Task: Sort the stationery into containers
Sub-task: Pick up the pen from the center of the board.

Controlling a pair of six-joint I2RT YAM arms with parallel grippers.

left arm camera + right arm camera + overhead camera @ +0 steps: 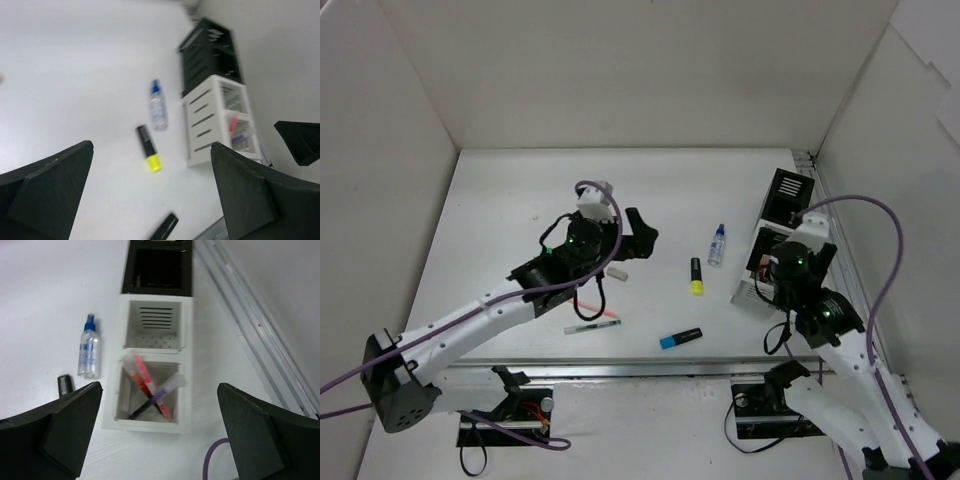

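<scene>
The left gripper (640, 233), jaws spread wide and empty, hangs near a white eraser (617, 272), with a pink pen (598, 312) and a pale pen (592, 326) lying closer to the arms. A blue highlighter (680, 338), a yellow highlighter (696, 277) and a glue bottle (717, 244) lie mid-table. At right, the organizer (786, 196) holds pens (144, 381) in its nearest white section, beneath the wide-open, empty right gripper (160, 386).

The organizer (155, 351) has two black and two white sections, all slotted. The glue bottle (89, 352) is clear, blue-capped. The yellow highlighter (696, 277) and the blue highlighter (680, 338) have black bodies.
</scene>
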